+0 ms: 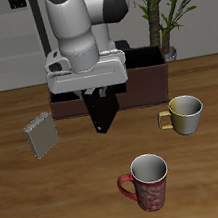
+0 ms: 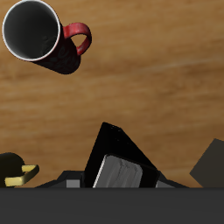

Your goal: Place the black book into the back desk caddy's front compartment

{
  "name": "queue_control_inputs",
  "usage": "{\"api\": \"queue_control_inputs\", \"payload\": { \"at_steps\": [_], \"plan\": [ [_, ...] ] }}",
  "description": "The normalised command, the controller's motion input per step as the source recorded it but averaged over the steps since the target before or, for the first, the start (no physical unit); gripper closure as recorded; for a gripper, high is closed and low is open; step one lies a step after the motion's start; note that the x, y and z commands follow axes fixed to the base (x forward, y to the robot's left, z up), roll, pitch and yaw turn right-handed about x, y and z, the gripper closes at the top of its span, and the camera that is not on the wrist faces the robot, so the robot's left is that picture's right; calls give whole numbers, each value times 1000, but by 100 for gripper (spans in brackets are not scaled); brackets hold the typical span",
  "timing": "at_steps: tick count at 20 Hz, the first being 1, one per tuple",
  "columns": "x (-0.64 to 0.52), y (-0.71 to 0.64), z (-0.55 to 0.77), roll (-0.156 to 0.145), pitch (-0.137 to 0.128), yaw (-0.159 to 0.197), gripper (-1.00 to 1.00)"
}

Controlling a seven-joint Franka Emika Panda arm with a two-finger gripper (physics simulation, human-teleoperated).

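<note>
Currently the two-finger gripper (image 1: pixel 95 91) is clamped on the thin black book (image 1: pixel 101 110), which hangs above the wooden table (image 1: pixel 38 215), just before the dark maroon-brown back desk caddy (image 1: pixel 141 78) at the table's back edge. Pickup done; transfer over the front compartment and release remain.

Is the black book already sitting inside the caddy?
No, the black book hangs in the gripper above the table, in front of the back desk caddy.

- No text, label, brand, number or sign can be read anywhere in either view.
- The red mug (image 1: pixel 148 183) bears only a speckled pattern, with no lettering.
</note>
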Motion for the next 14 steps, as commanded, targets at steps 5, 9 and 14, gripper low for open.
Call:
{"api": "queue_control_inputs", "payload": {
  "at_steps": [5,9,14],
  "plan": [
    [-442,250,390,44,-38,218,100],
    [-373,133,410,30,-5,138,100],
    [-351,73,283,2,-25,182,100]
  ]
}}
